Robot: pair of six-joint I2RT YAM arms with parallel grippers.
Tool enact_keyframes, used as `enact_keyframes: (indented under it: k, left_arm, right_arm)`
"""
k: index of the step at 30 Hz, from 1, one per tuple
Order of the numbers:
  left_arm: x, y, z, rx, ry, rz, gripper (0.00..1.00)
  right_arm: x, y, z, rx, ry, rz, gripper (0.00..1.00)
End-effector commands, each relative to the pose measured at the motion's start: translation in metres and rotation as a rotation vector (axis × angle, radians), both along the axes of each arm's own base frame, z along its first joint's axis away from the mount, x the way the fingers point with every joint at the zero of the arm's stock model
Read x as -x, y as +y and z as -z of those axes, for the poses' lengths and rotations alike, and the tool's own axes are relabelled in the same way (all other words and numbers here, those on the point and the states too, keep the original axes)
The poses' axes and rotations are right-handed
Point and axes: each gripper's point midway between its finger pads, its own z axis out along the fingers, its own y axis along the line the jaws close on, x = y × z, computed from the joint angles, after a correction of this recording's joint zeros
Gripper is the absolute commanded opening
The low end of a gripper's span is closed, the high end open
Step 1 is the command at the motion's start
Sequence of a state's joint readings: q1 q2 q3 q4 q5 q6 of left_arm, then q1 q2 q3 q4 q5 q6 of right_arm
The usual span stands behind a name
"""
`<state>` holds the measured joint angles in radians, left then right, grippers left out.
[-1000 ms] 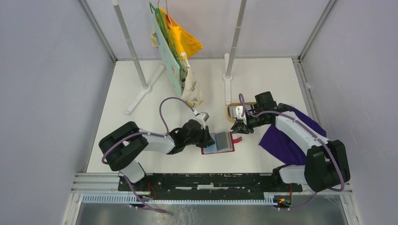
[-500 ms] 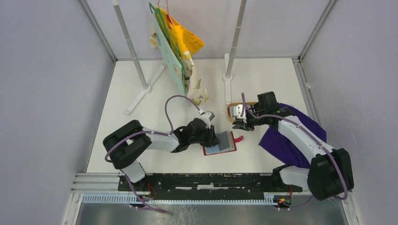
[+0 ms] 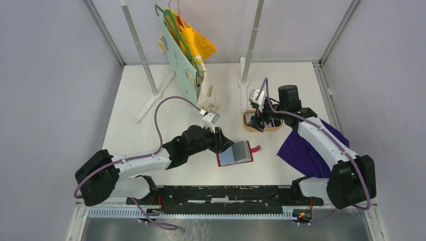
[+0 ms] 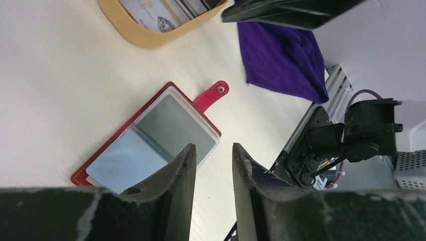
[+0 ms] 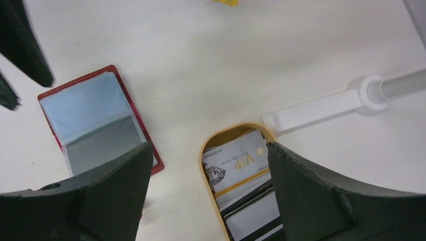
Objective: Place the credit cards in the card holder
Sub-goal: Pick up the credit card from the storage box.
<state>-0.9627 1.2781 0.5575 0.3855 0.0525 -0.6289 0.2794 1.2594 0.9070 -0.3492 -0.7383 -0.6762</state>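
Right tool (image 5: 208, 150), jaws wide and empty, hangs above pale credit cards (image 5: 236, 163) in the oval wooden tray (image 4: 145, 41), apparently to pick 1; left tool (image 4: 213, 148), narrowly parted and empty, hovers over the unfolded dark-red leather card holder (image 4: 150, 140).

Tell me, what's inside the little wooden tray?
Overlapping credit cards lie in the tray: a pale one printed VIP, plus dark-striped ones. The right gripper's fingers hide the tray's other side.
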Motion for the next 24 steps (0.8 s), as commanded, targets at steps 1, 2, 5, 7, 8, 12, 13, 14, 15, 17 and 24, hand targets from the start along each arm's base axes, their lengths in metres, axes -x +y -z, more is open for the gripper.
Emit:
enact_keyframes:
  k: [1, 2, 5, 7, 8, 12, 13, 14, 15, 17, 24]
  left_arm:
    - [-0.007, 0.017, -0.052, 0.051, -0.200, -0.032, 0.41]
    - [-0.009, 0.024, -0.061, 0.058, -0.231, -0.058, 0.46]
    - [-0.014, 0.042, -0.077, 0.090, -0.288, -0.132, 0.73]
    - [-0.015, 0.046, -0.079, 0.112, -0.294, -0.155, 0.85]
    - [-0.015, 0.046, -0.078, 0.116, -0.293, -0.154, 0.86]
    - [-0.016, 0.035, -0.067, 0.108, -0.275, -0.122, 0.86]
    - [-0.017, 0.031, -0.064, 0.101, -0.271, -0.113, 0.86]
    - [-0.018, 0.028, -0.062, 0.092, -0.268, -0.103, 0.86]
    - [-0.019, 0.024, -0.056, 0.077, -0.261, -0.091, 0.86]
    - [-0.020, 0.020, -0.053, 0.074, -0.257, -0.082, 0.86]
    - [-0.017, 0.018, -0.040, 0.078, -0.235, -0.070, 0.85]
  right_arm:
    - [-0.033, -0.013, -0.009, -0.040, 0.032, 0.220, 0.87]
    - [-0.040, -0.021, -0.002, -0.039, 0.059, 0.297, 0.87]
    - [-0.055, -0.045, 0.026, -0.011, 0.131, 0.486, 0.86]
    - [-0.063, -0.059, 0.042, 0.021, 0.167, 0.591, 0.85]
    - [-0.067, -0.065, 0.049, 0.036, 0.182, 0.642, 0.85]
    - [-0.074, -0.076, 0.074, 0.077, 0.251, 0.743, 0.82]
    - [-0.075, -0.077, 0.079, 0.087, 0.265, 0.753, 0.82]
    - [-0.076, -0.078, 0.083, 0.088, 0.275, 0.770, 0.80]
    - [-0.076, -0.079, 0.088, 0.095, 0.288, 0.780, 0.79]
    - [-0.075, -0.081, 0.096, 0.111, 0.311, 0.799, 0.79]
    - [-0.070, -0.085, 0.121, 0.161, 0.374, 0.819, 0.78]
